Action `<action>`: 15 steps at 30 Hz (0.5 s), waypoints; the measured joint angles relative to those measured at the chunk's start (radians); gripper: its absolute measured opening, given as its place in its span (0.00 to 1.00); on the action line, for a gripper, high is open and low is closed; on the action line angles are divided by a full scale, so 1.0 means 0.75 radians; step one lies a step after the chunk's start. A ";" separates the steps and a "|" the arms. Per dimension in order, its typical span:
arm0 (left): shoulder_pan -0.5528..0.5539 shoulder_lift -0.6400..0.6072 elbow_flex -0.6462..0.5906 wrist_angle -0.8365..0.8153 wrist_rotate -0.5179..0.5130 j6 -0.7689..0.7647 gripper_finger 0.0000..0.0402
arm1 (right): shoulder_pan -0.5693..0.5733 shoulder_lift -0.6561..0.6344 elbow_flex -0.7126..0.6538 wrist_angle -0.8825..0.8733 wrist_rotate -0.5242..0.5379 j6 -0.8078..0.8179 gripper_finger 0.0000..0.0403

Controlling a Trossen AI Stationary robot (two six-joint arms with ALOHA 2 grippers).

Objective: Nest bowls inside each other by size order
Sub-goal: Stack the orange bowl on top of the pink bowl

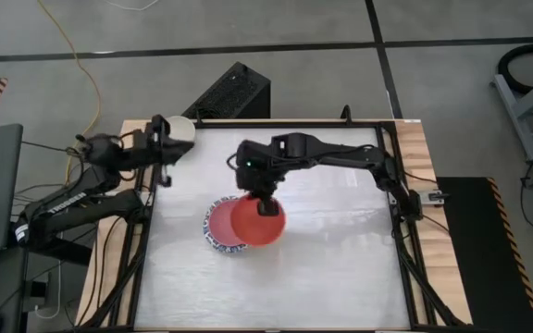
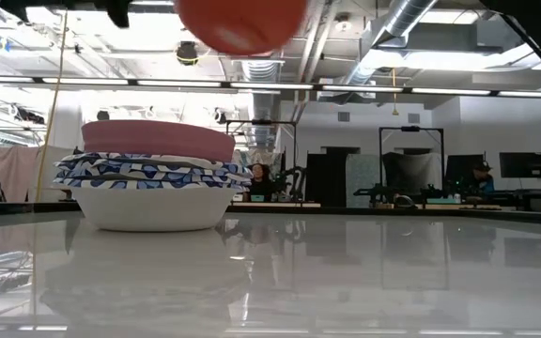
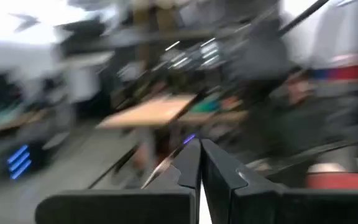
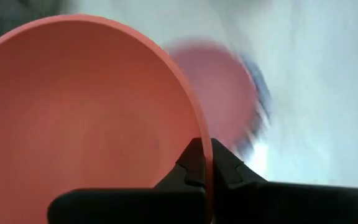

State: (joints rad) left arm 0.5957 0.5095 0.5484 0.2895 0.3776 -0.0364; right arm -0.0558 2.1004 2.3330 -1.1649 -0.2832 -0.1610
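A stack of bowls (image 2: 153,178) stands mid-table: a plain white bowl (image 2: 148,208) at the bottom, blue-and-white patterned bowls (image 2: 148,171) in it, and a pink bowl (image 2: 158,139) on top. The stack also shows in the high view (image 1: 216,227). My right gripper (image 1: 266,205) is shut on a red bowl (image 1: 257,224), held above the stack and a little to its right. The red bowl's underside shows at the top of the low view (image 2: 242,23). My left gripper (image 1: 163,148) is shut and empty at the table's far left corner. My right gripper pinches the red bowl's rim (image 4: 205,163) on its far side, one finger inside the bowl and one outside. The fingers come from above, pointing down. The bowl is lifted clear, mouth up, above the pink bowl (image 4: 219,81).
The white tabletop (image 1: 340,250) lies bare to the right of and in front of the stack. A dark frame (image 1: 401,231) runs along the table's edges. A black box (image 1: 234,92) stands behind the far edge. People and desks show in the room beyond.
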 joint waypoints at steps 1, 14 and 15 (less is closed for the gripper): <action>0.000 0.000 0.000 0.047 0.083 -0.022 0.00 | 0.004 -0.001 0.000 -0.068 0.076 0.020 0.02; -0.003 0.010 0.000 -0.795 -0.383 -0.143 0.00 | -0.118 0.001 0.000 0.292 0.646 -0.143 0.02; -0.003 0.011 -0.001 -0.827 -0.481 -0.154 0.00 | -0.123 0.001 0.000 0.346 0.574 -0.142 0.02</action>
State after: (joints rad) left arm 0.5934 0.5175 0.5480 -0.3310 0.0167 -0.1522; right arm -0.1481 2.1010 2.3329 -0.9056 0.1474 -0.2678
